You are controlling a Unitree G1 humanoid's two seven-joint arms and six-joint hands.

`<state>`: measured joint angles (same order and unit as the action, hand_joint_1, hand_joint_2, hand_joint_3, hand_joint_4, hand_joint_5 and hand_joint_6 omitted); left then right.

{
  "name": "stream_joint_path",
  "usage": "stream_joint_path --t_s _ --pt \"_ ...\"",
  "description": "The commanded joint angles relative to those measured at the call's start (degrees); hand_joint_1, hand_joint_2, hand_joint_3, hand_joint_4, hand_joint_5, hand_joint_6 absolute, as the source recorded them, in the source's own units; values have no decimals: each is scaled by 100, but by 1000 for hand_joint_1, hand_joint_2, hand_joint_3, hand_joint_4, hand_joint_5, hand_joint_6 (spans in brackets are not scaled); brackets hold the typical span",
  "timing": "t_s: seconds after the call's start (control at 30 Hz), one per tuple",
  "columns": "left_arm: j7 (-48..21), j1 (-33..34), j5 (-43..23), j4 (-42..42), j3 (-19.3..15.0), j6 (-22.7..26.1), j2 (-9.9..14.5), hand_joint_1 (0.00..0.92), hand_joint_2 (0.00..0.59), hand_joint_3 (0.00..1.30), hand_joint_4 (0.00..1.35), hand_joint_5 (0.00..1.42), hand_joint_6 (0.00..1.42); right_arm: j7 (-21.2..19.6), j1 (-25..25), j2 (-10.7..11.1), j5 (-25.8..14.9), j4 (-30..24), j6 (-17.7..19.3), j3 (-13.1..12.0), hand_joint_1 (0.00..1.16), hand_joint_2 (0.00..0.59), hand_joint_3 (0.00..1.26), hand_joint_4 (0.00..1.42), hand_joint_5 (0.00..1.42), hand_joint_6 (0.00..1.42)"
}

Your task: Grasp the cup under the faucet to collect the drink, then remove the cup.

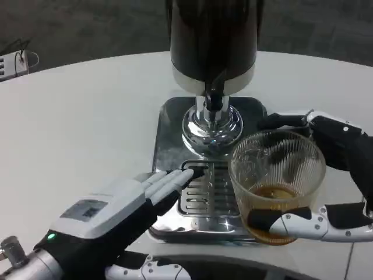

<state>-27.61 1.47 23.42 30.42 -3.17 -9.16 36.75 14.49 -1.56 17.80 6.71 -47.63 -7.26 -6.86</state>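
While the right hand [326,175] wraps a ribbed glass cup [277,184], its dark fingers curl behind the rim and its thumb crosses the front near the base. Amber drink sits low inside the upright cup. That cup is held above the right front edge of the steel drip tray [169,134], forward and to the right of the chrome pedestal [213,105] that holds up the dark dispenser [213,41]. Off to the tray's front left, the left hand [125,207] hovers flat and holds nothing, its fingertips above the slotted grate [204,192]. With the cup already in the right hand and seemingly clear of the spout, pulling it away rightward looks like the remaining move.
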Motion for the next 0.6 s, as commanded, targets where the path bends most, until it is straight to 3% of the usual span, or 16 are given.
stream_joint_path --t_s 0.03,0.6 --pt "-4 -146 257 166 -2 17 77 0 60 0 0 0 0 52 -150 9 -161 -359 45 0 985 215 883 1119 1330 1367" --pt "-30 -186 314 304 -88 260 90 0 59 0 0 0 0 69 -589 13 -229 -727 28 -93 973 224 892 1119 1330 1368"
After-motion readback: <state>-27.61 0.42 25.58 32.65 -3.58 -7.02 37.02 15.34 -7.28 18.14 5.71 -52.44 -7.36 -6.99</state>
